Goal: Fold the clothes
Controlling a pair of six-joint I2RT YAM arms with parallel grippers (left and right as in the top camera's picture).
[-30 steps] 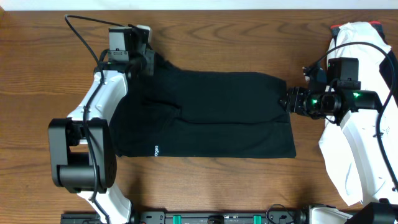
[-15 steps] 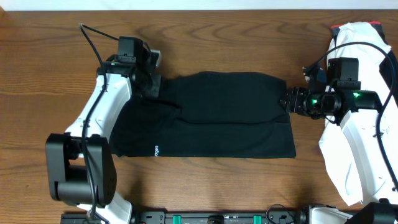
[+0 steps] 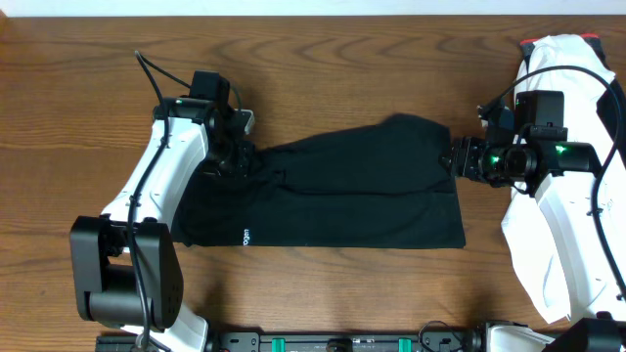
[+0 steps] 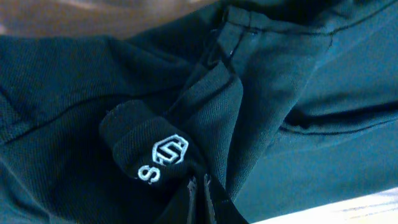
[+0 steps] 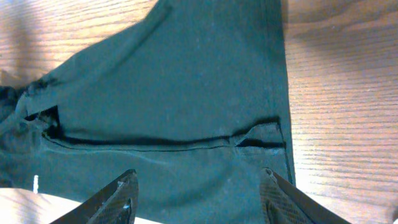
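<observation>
Overhead view: black trousers lie flat on the wooden tabletop [image 3: 342, 59], spread left to right between the two arms, with small white lettering [image 3: 245, 235] near their lower left edge. Left pincer [image 3: 238, 154] sits at the trousers' upper left corner. Top edge of the cloth runs slanted there, rising towards a bump at upper right. Left wrist view: jaws fully closed, a bunched fold of the black fabric pinched between them; a white hexagonal mark [image 4: 169, 151] and a letter S show on the fold just above the fingertips. Right pincer [image 3: 452, 156] is at the trousers' right edge, about mid-height. Right wrist view: its fingers [image 5: 121, 199] stand well apart over the cloth with nothing between them; cannot tell whether they touch the fabric. A seam line crosses the trousers just ahead of them. White garment [image 3: 562, 49] lies at the far right of the tabletop, partly under the right arm, apart from the trousers.
</observation>
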